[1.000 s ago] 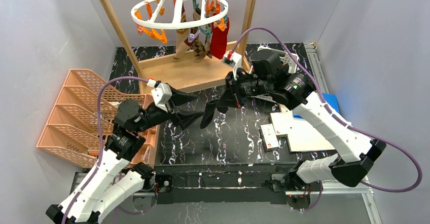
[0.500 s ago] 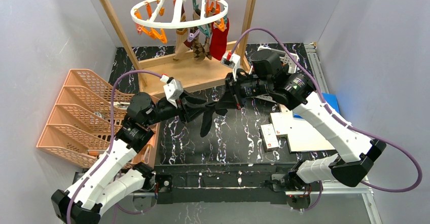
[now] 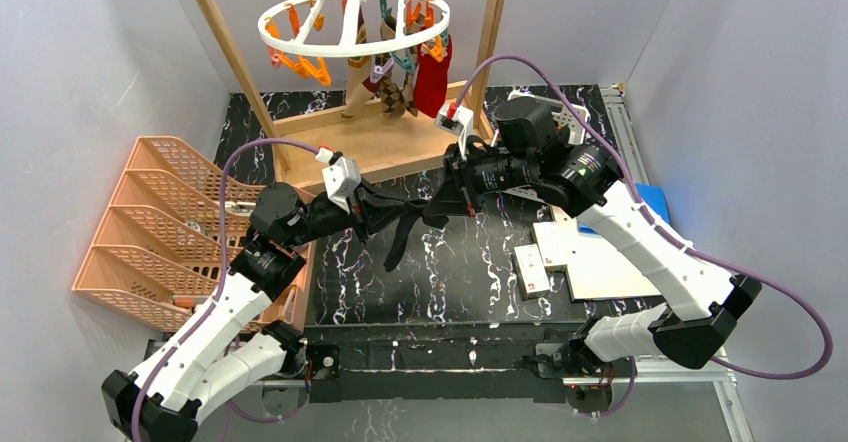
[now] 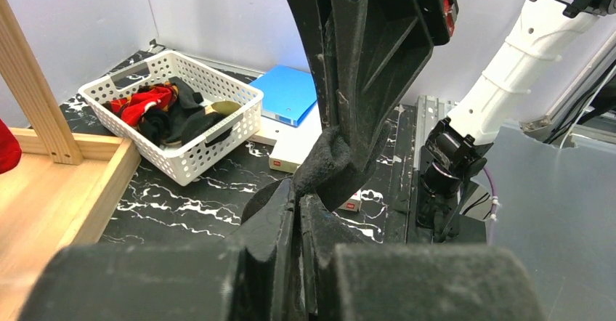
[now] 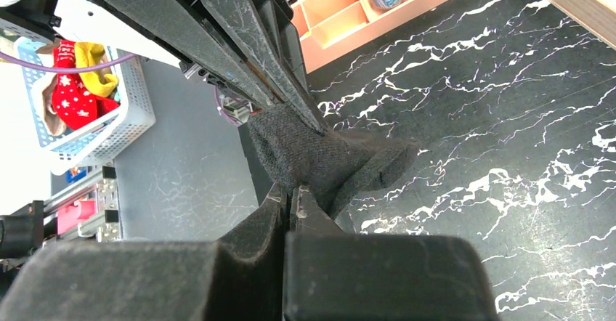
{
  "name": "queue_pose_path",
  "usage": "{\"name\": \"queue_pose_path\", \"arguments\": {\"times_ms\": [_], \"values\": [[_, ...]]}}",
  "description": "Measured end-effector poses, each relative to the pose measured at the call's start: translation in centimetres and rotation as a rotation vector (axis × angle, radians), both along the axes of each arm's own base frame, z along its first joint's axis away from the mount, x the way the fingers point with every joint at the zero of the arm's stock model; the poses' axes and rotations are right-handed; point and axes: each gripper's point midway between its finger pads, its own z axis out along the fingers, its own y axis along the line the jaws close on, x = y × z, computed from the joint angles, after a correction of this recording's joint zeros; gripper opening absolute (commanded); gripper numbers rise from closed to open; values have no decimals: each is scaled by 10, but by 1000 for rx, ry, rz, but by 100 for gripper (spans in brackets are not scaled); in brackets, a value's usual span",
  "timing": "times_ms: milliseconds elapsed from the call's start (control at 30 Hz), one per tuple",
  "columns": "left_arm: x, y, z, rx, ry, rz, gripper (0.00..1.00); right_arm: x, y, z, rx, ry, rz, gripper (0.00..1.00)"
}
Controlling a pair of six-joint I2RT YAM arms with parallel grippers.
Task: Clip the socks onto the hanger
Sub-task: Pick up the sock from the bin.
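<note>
The left tool [image 3: 388, 214] and the right tool [image 3: 434, 210] meet tip to tip above the dark marbled counter [image 3: 470, 272], and a black sock [image 3: 402, 234] is caught between them. The left tool's jaws are pressed together on one bunched end of that sock, as the left wrist view shows, and the right tool's jaws pinch the sock just beside that, with a fold of fabric bulging out past its tips in the right wrist view. The loose part of the sock hangs down below both tools, clear of the counter. The hanger [image 3: 300, 48], a white ring with orange and teal clips, hangs from a wooden frame [image 3: 350, 152] beyond and above the tools. A red sock [image 3: 432, 77] and a patterned brown sock [image 3: 395, 94] dangle from its clips. Past the right tool, a white basket [image 4: 218, 145] holds more socks.
</note>
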Motion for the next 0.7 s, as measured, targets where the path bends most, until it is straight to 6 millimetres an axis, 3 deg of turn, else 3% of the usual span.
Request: {"name": "queue_pose_path", "arguments": {"times_ms": [33,133,233,367,467,700], "values": [[0,0,1,-3,-3,0,0,0,0,0,0,1,0,9],[-2,2,0,-6,-7,0,0,0,0,0,-1,10,-7,46],[-6,4,-2,-9,-11,2,0,2,0,-1,-5,15,-23,63],[-13,10,-6,-13,-19,8,0,8,-3,4,-1,-10,-69,71],[-21,16,-3,-19,-29,10,0,12,-11,33,79,-102,-128,71],[-20,18,-9,-3,-5,29,0,14,6,16,34,-84,-90,72]]}}
